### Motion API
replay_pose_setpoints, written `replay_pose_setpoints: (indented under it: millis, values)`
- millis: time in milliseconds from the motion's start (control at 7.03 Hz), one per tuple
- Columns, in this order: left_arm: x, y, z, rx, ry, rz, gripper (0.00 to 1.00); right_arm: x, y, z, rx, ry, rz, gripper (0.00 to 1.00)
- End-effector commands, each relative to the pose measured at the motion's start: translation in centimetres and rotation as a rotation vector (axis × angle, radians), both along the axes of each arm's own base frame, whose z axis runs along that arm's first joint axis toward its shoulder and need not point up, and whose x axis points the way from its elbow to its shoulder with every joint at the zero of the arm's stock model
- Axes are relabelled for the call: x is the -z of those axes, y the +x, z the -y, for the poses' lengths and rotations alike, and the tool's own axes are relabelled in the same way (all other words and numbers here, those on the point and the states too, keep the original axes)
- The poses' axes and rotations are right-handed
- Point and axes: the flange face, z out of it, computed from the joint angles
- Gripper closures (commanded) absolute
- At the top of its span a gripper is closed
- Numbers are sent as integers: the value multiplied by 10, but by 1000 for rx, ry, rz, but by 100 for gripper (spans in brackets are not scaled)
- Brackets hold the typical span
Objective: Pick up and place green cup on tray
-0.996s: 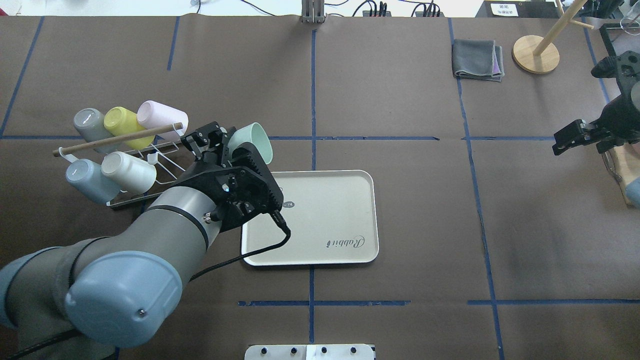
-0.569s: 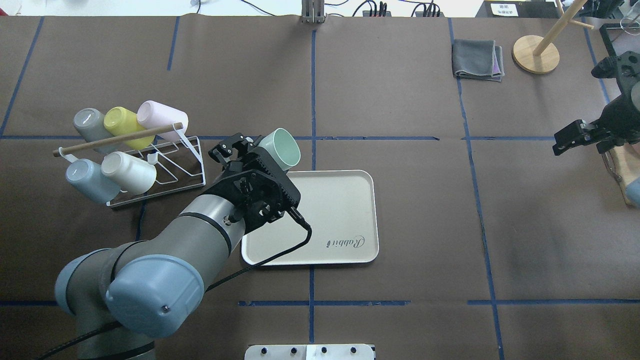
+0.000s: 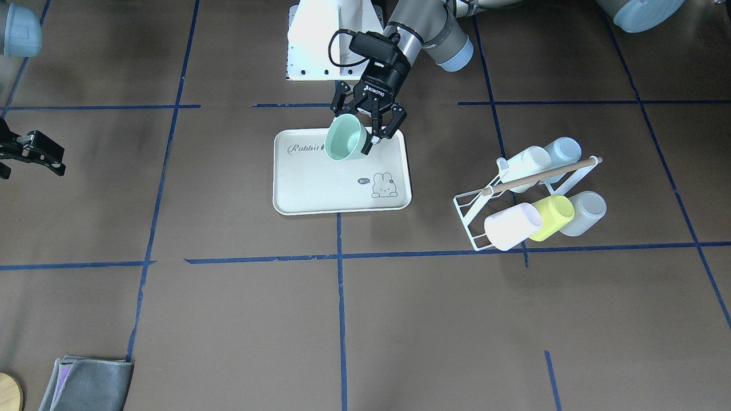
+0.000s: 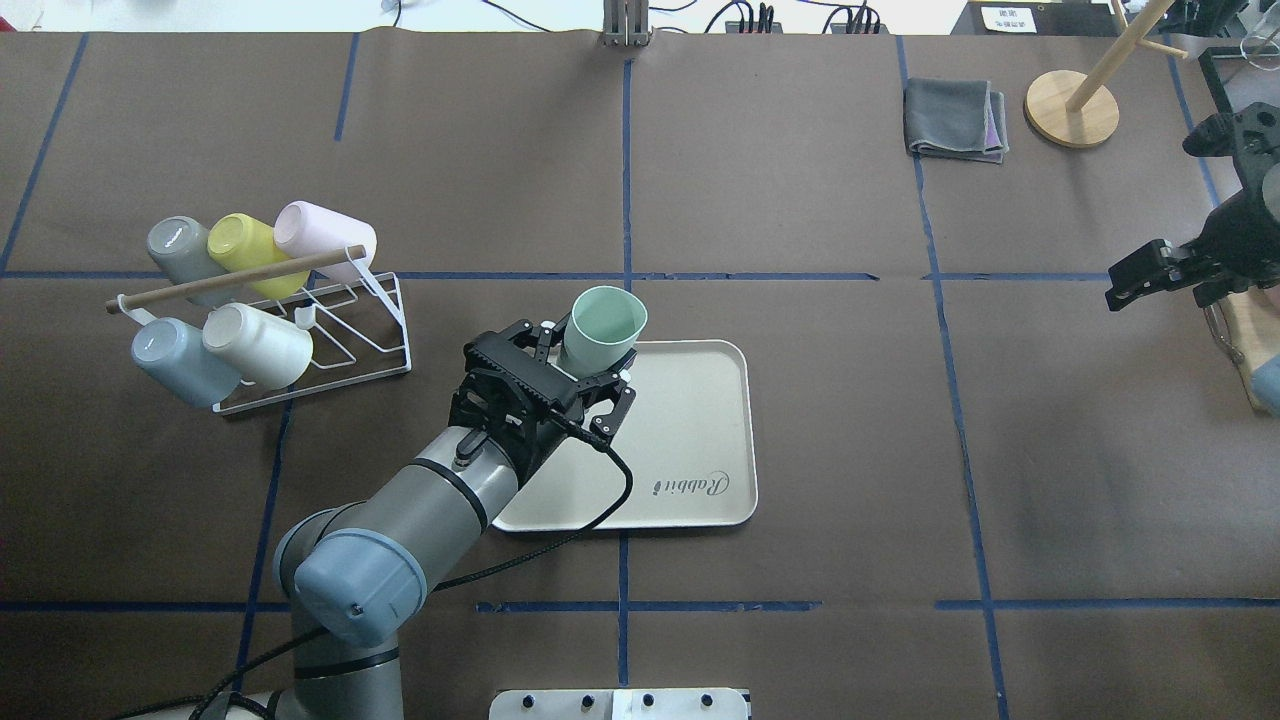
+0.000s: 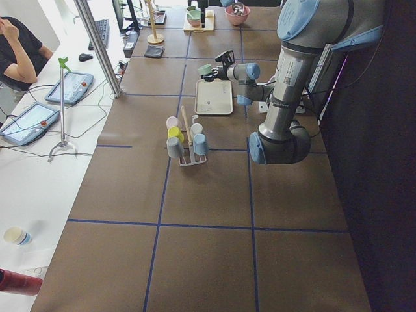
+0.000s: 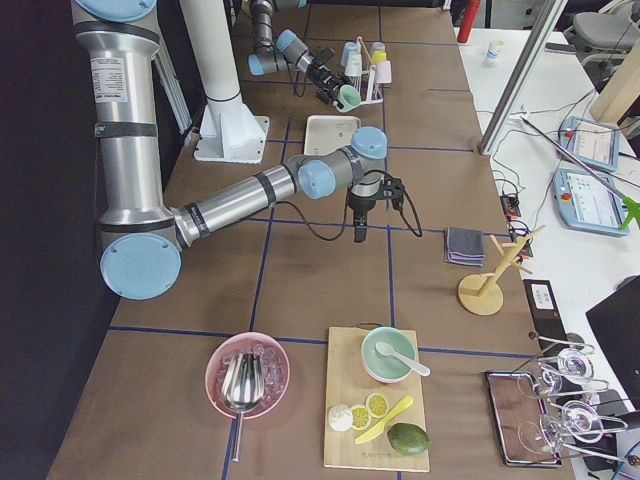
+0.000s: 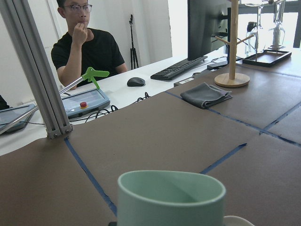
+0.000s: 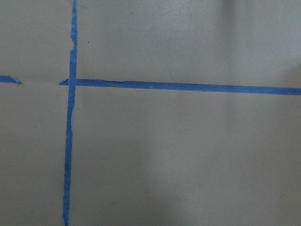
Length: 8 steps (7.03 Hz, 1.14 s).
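The left gripper (image 4: 578, 366) pinches the green cup (image 4: 602, 322) by its wall, mouth tilted upward, raised over the tray (image 4: 690, 420) and apparently clear of it. The right gripper (image 4: 1120, 285) hangs well apart; its fingers are wide open.

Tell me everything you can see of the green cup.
The green cup is a small, plain, pale mint tumbler, slightly tapered, plastic-looking, darker inside, empty. The left gripper is shut on its lower wall, holding it mouth-up and slightly tilted, apparently in the air above the tray. Nothing else touches it.
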Motion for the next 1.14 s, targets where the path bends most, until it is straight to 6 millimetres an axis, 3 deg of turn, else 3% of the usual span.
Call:
replay_pose_setpoints:
  millis: [0, 142, 284, 427, 711, 996]
  values:
    - [-25, 24, 1, -9, -30, -36, 89, -2, 4, 0, -4, -2, -1, 0]
    - [-45, 39, 4, -7, -34, -19, 89, -5, 13, 3, -17, -4, 0, 0]
    - [-52, 44, 5, -3, -37, -2, 89, -8, 33, 8, -11, 14, 18, 0]
    - [-58, 47, 5, 3, -40, 10, 89, -23, 52, 12, 17, 27, 35, 0]
    - [-57, 60, 5, 8, -35, -15, 88, -50, 85, 16, 34, 51, 27, 0]
    - [-62, 81, -9, 14, -30, -59, 87, -67, 106, 11, 46, 65, 27, 0]
